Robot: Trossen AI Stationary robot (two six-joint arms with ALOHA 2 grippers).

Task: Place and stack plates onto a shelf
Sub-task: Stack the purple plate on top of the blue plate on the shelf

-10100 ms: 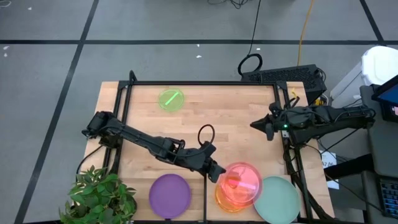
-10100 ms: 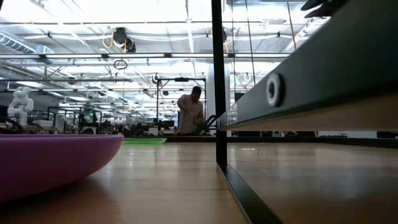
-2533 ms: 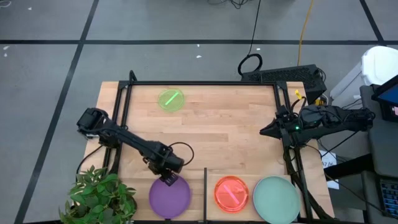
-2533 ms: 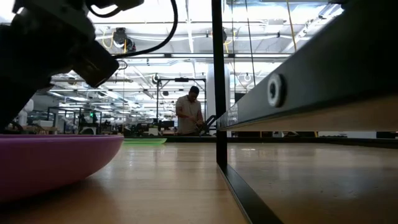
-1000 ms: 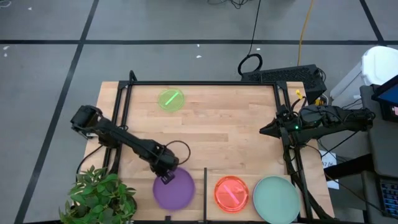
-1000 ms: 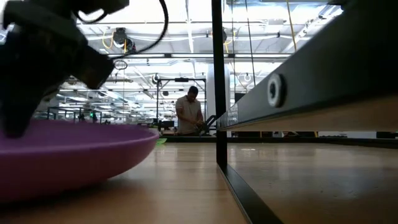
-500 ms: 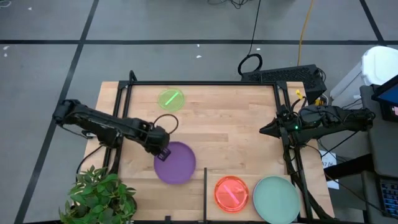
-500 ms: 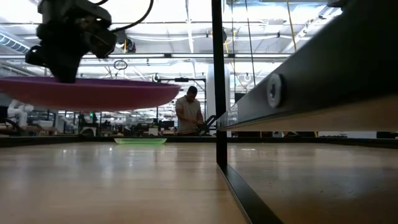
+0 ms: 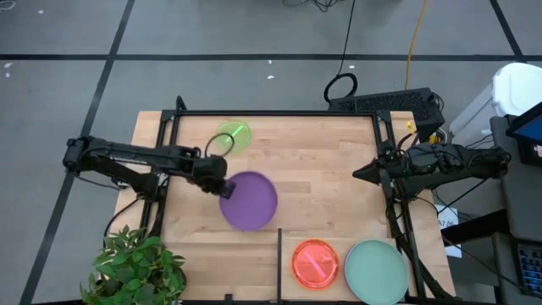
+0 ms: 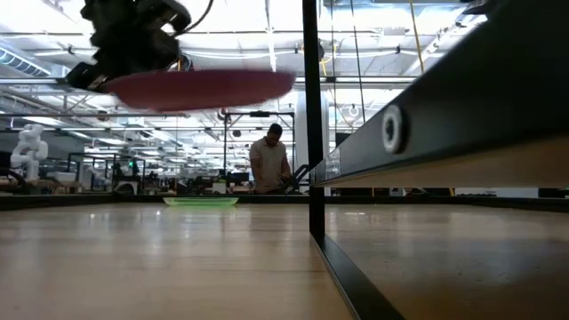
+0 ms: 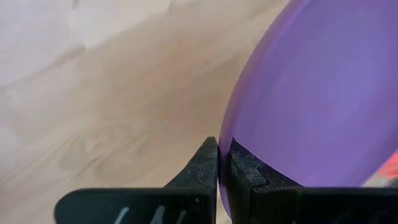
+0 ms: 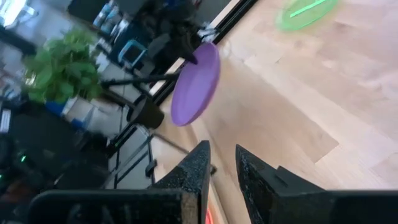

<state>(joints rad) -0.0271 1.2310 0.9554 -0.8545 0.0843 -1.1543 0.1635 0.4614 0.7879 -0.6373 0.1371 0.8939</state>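
Observation:
A purple plate (image 9: 251, 202) hangs in the air over the middle of the table, with my left gripper (image 9: 222, 188) shut on its left edge; the low view shows the purple plate (image 10: 200, 87) high above the tabletop. A small green plate (image 9: 233, 135) lies flat at the far side. A red-pink plate (image 9: 315, 263) and a pale teal plate (image 9: 375, 271) lie at the near right, beyond the black divider bar (image 9: 279, 254). The shelf (image 10: 462, 169) shows at the right in the low view. My right gripper (image 9: 356, 174) waits open at the table's right edge. My left gripper pinches the purple plate's rim (image 11: 231, 134) between its two fingers, one on the plate's top face and one underneath. The fingers slant down from the table's left side. The plate is lifted clear of the table, nearly level, reaching out to the right of the fingers.
A potted plant (image 9: 140, 267) stands off the table's near left corner. A black metal frame (image 9: 271, 113) runs along the table's far edge and down both sides. Bare wood lies between the green plate and my right gripper.
My left gripper has risen and swung toward the table's far edge and centre, still shut on the purple plate. The plate, which a second ago was tilted low by the near edge, now hangs nearly level and high above the table.

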